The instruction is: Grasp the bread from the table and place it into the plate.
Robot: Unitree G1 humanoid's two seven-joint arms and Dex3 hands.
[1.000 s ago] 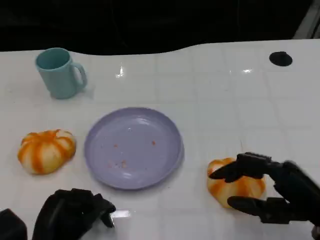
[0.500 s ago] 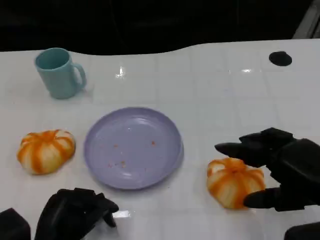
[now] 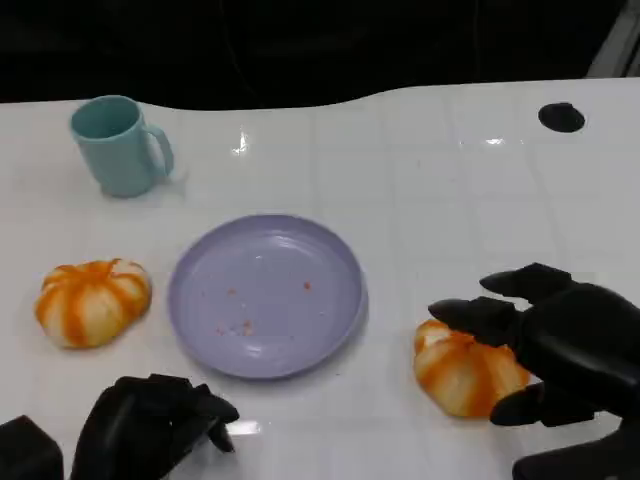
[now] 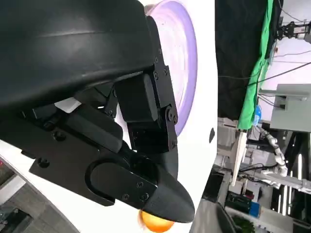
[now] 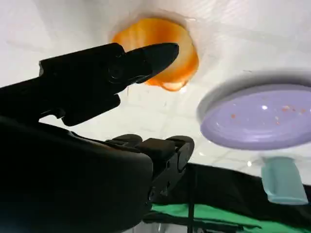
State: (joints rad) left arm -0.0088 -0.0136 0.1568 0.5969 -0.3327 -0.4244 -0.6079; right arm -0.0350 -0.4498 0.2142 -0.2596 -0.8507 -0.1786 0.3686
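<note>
Two orange-and-white breads lie on the white table, one (image 3: 92,300) left of the lilac plate (image 3: 265,295) and one (image 3: 460,375) right of it. My right hand (image 3: 560,345) hovers over the right bread's far side with its fingers spread above and beside it; a closed grip is not visible. In the right wrist view one finger (image 5: 97,73) reaches in front of that bread (image 5: 182,58), with the plate (image 5: 262,119) beyond. My left hand (image 3: 150,425) hovers near the front edge with its fingers curled in, holding nothing. The plate holds only crumbs.
A teal mug (image 3: 118,145) stands at the back left. A small black disc (image 3: 561,117) lies at the back right. The table's far edge meets a dark background. The left wrist view shows the plate rim (image 4: 187,63) beyond my left hand (image 4: 121,121).
My right hand has opened wider above the right bread and come down over its top and far side. The bread, plate and left hand stay where they were.
</note>
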